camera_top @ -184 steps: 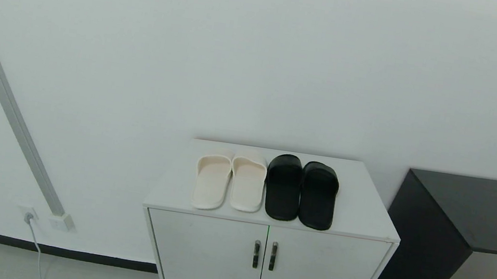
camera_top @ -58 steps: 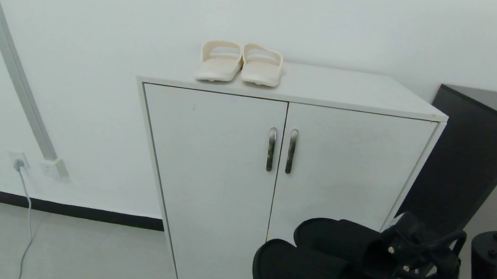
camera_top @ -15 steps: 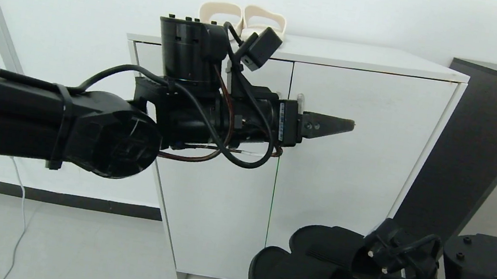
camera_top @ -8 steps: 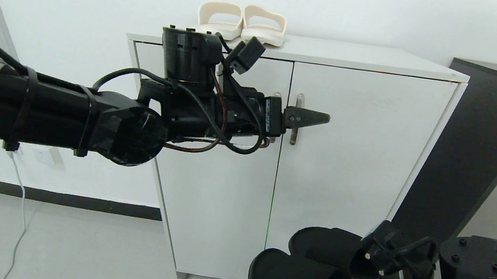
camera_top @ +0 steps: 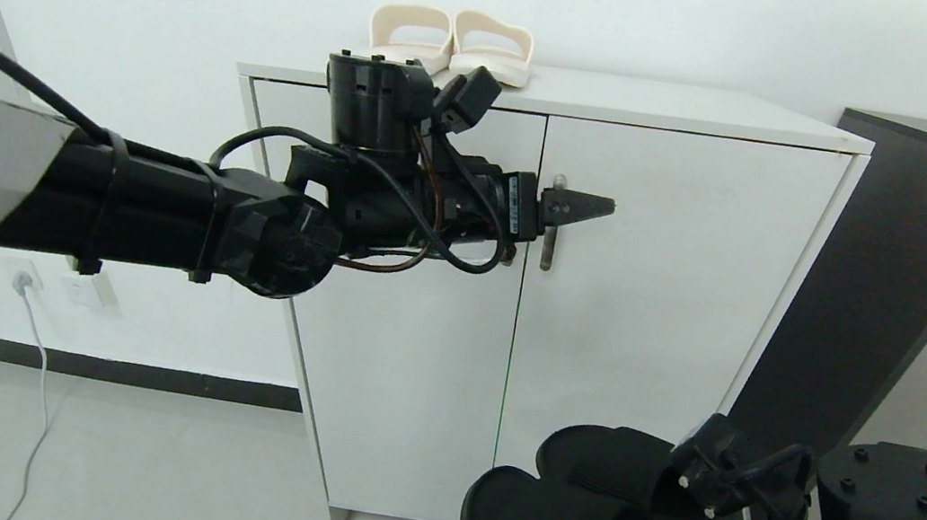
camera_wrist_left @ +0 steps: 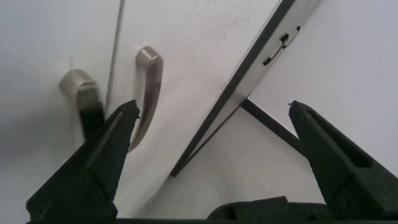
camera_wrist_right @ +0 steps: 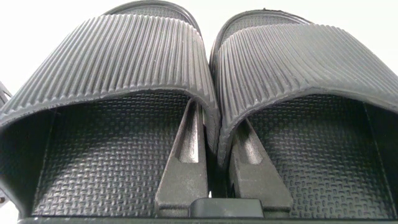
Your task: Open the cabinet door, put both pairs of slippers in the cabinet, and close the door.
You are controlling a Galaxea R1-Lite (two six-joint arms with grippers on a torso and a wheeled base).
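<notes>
The white cabinet (camera_top: 663,261) stands with both doors shut. A cream pair of slippers (camera_top: 454,39) rests on its top at the back. My left gripper (camera_top: 591,206) is held level at the height of the two metal handles, its tip just past the right door's handle (camera_top: 551,234). In the left wrist view this gripper (camera_wrist_left: 211,111) is open, with one fingertip (camera_wrist_left: 124,118) right beside that handle (camera_wrist_left: 148,90). Low at the front right, my right gripper (camera_wrist_right: 214,168) is shut on the touching inner walls of the black slippers (camera_top: 566,501), which point left across the cabinet's front.
A dark cabinet (camera_top: 916,269) stands close against the white one's right side. A wall socket with a hanging cable (camera_top: 27,298) is low on the left wall. Open floor (camera_top: 83,451) lies in front of the cabinet on the left.
My left gripper has drawn back leftward from the right door's face to the handles and risen slightly. The right arm with the black slippers has barely moved.
</notes>
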